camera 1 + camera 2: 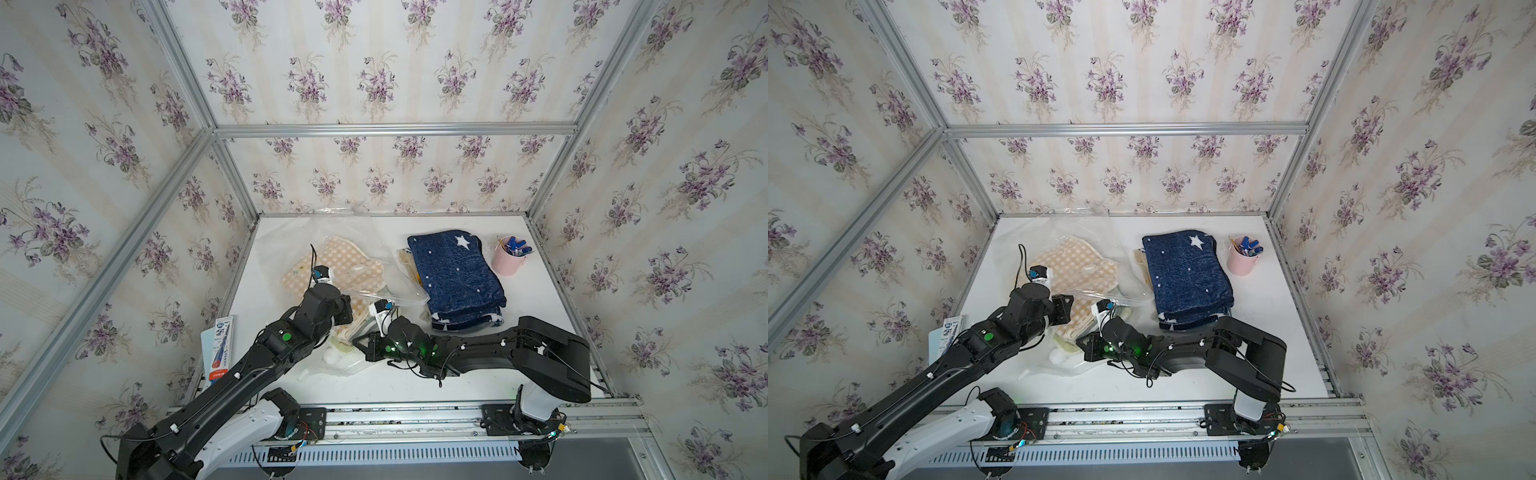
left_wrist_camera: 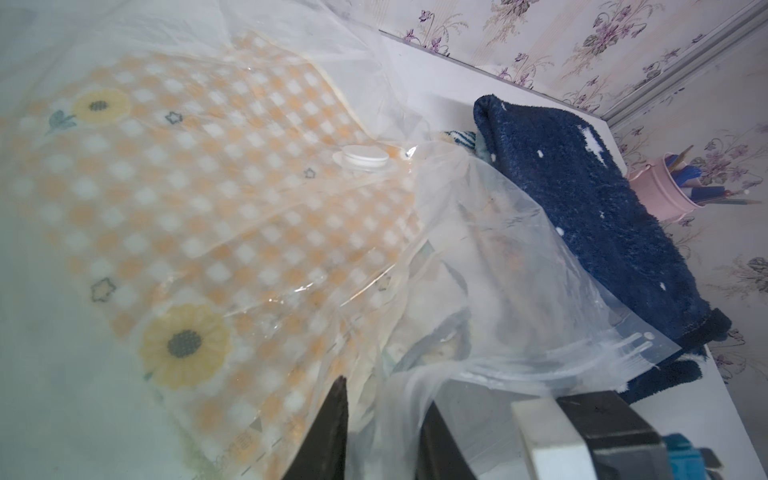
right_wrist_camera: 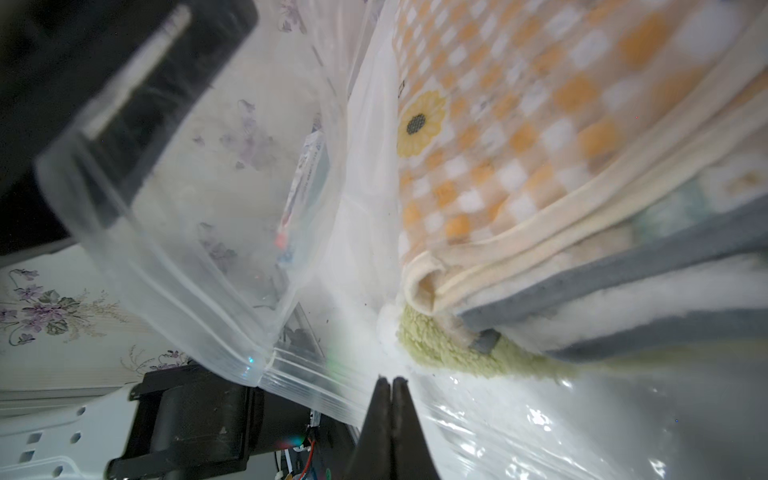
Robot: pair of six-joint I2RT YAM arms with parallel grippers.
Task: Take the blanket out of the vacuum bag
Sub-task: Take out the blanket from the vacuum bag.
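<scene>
Blanket [image 1: 345, 257], orange-checked, lies inside the vacuum bag [image 1: 286, 245] on the tabletop [image 1: 519, 332] beside a navy cloth [image 1: 453, 274]; left hand [image 2: 386, 399] clamps a bunched fold of the bag, right hand [image 3: 390, 380] closed tight against its film

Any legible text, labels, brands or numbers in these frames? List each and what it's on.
No text is legible in any view.
Flat package at the table's left edge: print on blue, white and red, too small to read.
Vacuum bag: faint printed marks in the left wrist view, too blurred to read.
</scene>
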